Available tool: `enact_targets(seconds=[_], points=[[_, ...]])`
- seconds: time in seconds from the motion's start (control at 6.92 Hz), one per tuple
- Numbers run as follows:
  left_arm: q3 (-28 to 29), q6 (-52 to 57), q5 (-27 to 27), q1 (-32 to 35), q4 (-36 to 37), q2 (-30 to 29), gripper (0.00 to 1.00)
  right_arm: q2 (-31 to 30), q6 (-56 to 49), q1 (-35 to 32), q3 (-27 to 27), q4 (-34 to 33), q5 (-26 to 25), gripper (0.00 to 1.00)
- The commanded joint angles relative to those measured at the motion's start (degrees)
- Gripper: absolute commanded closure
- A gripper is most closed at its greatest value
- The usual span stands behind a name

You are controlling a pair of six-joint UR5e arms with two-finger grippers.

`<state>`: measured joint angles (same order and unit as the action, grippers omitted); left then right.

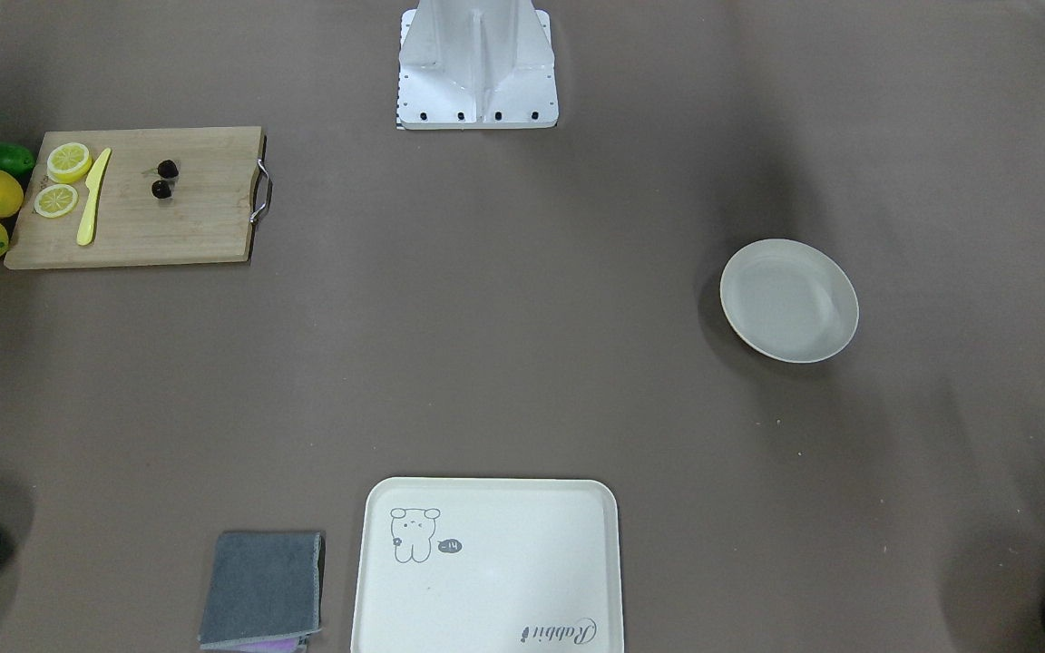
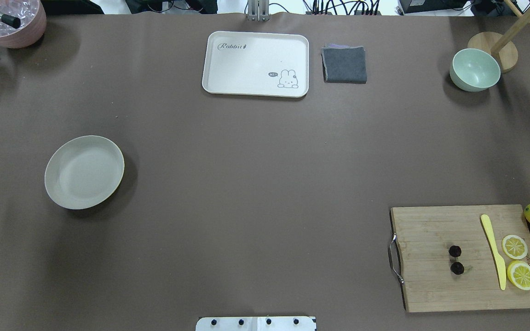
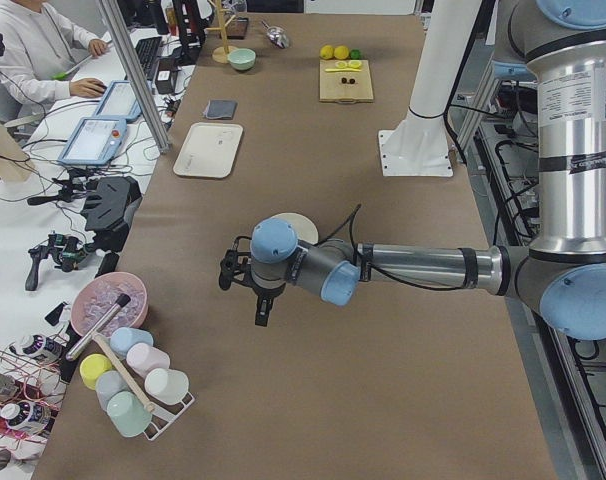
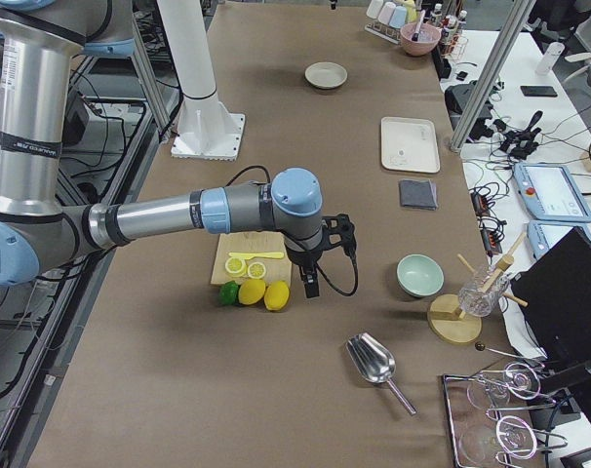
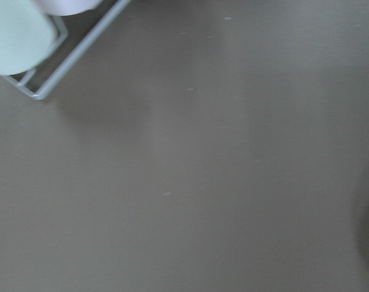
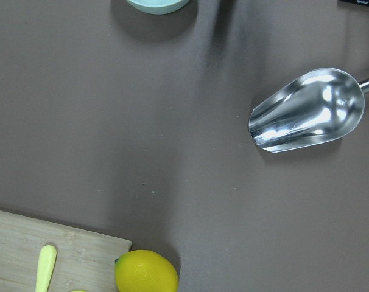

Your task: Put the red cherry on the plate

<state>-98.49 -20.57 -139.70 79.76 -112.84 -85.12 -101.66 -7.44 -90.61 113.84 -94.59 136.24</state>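
Step in hand: I judge that the reach for the red cherry (image 2: 456, 259) is not yet begun, as no claw is near it.
Where the cherry is: about in the middle of the wooden cutting board (image 2: 430, 289), as two dark balls close together. It lies between the board's metal handle and the yellow knife (image 2: 494, 253) and touches neither.
Right claw (image 4: 310, 285): it hangs above the surface past the board's outer end, near the lemons (image 4: 264, 292). It shows only from the side, so I cannot tell if its fingers are apart or together.
Left claw (image 3: 262, 310): it hangs over the surface at the robot's left end, near the plate (image 2: 84, 172). Here the fingers are apart.
How to do it well: the right arm is nearer, so it should probably take the cherry. Bring the claw over the middle of the board and come straight down with the fingers apart. Close softly where the stems join, or on one ball. The fruit is tiny and round and may roll or slip out. Keep away from the knife. The plate is well apart, on the other half of the surface, so carry steadily and release low over its centre.
Plate: round, cream-white, holds nothing.
Tray (image 2: 246, 69): rectangular, with an animal drawing, holds nothing and is not the goal.
Green bowl (image 2: 475, 69): looks empty.
Pink bowl (image 2: 12, 27): holds pale clear pieces and a dark-tipped rod.
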Motion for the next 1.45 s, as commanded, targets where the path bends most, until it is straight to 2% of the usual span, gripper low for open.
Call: enact_targets(seconds=[0.0, 0.14, 0.29, 0.43, 0.58, 1.01, 1.3], points=[[-5.5, -15.7, -1.0, -11.1, -2.0, -4.3, 0.02, -0.3, 1.6, -0.4, 0.0, -0.1, -0.7, 0.00], [-5.6, -22.8, 4.5, -16.7, -7.5, -5.5, 0.02, -0.1, 1.7, -1.1, 0.0, -0.2, -0.8, 0.00], [-5.0, -27.9, 12.7, -24.3, -11.0, -6.5, 0.02, -0.1, 2.8, -1.3, 0.0, -0.2, -0.9, 0.00], [-3.0, -27.7, 13.5, -25.7, -11.8, -7.8, 0.02, -0.2, 2.9, -1.8, 0.1, -0.2, -1.2, 0.00], [-1.6, -27.9, 13.4, -25.9, -15.8, -7.1, 0.02, -0.2, 2.9, -2.1, 0.0, -0.2, -1.2, 0.00], [7.1, -28.6, 13.3, -25.9, -34.9, -2.2, 0.02, -0.1, 2.9, -2.2, -0.1, -0.2, -1.2, 0.00], [13.8, -34.0, 13.4, -26.5, -45.8, -2.1, 0.02, 0.0, 2.9, -2.2, -0.1, -0.2, -1.2, 0.00]])
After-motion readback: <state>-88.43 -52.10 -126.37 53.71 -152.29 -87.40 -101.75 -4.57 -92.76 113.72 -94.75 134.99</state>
